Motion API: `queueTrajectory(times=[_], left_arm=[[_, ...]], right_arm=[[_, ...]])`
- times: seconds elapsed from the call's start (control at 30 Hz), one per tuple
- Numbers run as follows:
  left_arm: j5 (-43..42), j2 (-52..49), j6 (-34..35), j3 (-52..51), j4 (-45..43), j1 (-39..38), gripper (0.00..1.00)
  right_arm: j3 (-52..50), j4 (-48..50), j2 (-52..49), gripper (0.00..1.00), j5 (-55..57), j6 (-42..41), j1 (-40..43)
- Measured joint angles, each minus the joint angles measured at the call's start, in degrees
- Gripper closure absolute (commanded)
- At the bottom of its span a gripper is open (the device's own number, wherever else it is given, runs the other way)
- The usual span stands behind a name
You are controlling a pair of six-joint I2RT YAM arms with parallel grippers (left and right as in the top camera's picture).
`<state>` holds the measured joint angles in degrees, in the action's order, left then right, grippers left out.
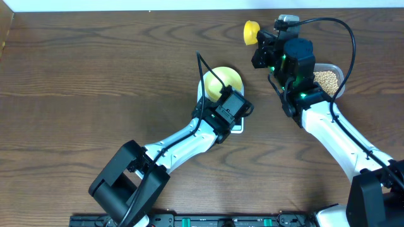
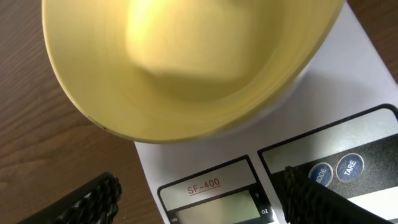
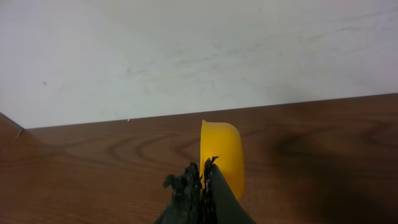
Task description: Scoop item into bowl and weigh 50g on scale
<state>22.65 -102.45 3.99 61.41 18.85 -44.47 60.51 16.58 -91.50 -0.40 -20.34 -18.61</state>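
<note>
While the left gripper (image 2: 199, 202) hangs spread wide over the white digital scale (image 2: 348, 106) at mid-frame, it could bump the pale yellow round bowl (image 1: 225, 80) on it and falsify the weight. The right gripper (image 3: 202, 180), clamped on the bright yellow plastic scoop (image 3: 224, 152) upper right, could scatter the small tan beans (image 1: 328, 79) nearby.

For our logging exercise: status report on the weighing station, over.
Left hand open over scale, crowding bowl. Right hand shut on yellow scoop. Bowl on scale, looks empty.
</note>
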Motion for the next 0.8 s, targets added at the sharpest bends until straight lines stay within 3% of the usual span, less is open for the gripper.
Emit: queueTrajectory(times=[0.8], left_arm=[[0.0, 0.0, -2.3, -0.4, -2.8, 0.0, 0.16]], right_arm=[[0.0, -0.2, 0.0, 0.99, 0.0, 0.0, 0.0]])
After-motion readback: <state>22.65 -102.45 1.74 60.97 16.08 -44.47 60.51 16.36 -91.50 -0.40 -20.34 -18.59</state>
